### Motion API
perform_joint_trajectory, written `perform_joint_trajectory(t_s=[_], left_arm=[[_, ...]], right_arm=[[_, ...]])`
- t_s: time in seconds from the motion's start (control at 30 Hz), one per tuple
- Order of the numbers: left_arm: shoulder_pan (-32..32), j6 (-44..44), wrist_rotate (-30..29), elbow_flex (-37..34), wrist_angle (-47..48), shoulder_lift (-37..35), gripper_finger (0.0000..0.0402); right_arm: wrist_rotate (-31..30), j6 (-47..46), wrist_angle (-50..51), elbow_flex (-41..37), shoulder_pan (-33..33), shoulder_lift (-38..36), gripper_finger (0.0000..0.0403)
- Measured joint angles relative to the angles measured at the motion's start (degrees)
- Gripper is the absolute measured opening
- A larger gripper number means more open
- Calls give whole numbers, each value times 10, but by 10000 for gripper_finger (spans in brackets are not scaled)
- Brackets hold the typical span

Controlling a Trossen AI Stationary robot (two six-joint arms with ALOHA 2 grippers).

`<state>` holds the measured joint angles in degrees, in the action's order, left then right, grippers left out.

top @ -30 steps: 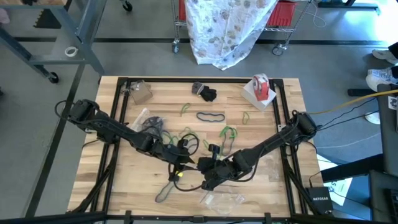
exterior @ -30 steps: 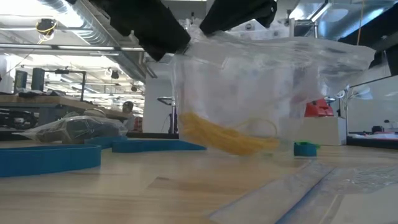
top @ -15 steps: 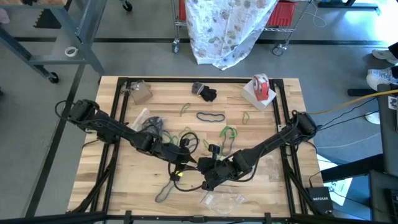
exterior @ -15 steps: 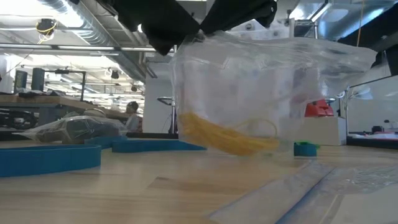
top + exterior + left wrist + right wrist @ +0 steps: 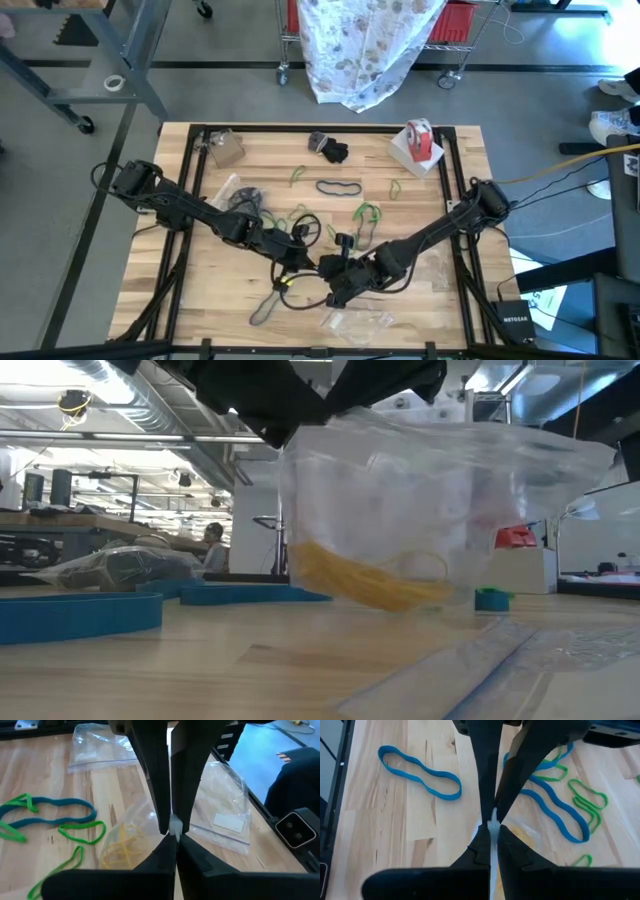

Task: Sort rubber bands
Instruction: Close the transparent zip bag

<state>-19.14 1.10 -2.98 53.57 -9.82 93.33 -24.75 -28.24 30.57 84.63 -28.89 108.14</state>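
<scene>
Clear crinkly bag [image 5: 430,520] pinched by both claws, prob. yellow bands [image 5: 365,582] inside.

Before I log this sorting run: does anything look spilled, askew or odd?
Nothing spilled. The clear bag hangs lopsided off the table, pinched at its rim by the left gripper and right gripper, yellow bands slumped low inside. Blue and green bands lie loose, unsorted.

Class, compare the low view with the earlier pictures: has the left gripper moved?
Yes. The left gripper has shifted rightward against the ceiling ducts behind, and now pinches the top edge of the clear bag beside the right gripper.
</scene>
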Motion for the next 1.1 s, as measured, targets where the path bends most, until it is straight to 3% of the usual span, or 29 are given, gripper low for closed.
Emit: perform_joint_trajectory(t_s=[0.37,0.67,0.9,1.1], left_arm=[[-1,-33,-13,4,-52,-47,0],[-4,26,-8,1,44,-41,3],[-12,73,-5,1,45,-24,64],[-20,77,15,1,-16,9,110]], right_arm=[[49,-22,17,-2,-17,22,10],[32,-48,18,0,-19,27,10],[25,-50,20,1,-18,27,10],[17,-61,21,1,-18,27,10]])
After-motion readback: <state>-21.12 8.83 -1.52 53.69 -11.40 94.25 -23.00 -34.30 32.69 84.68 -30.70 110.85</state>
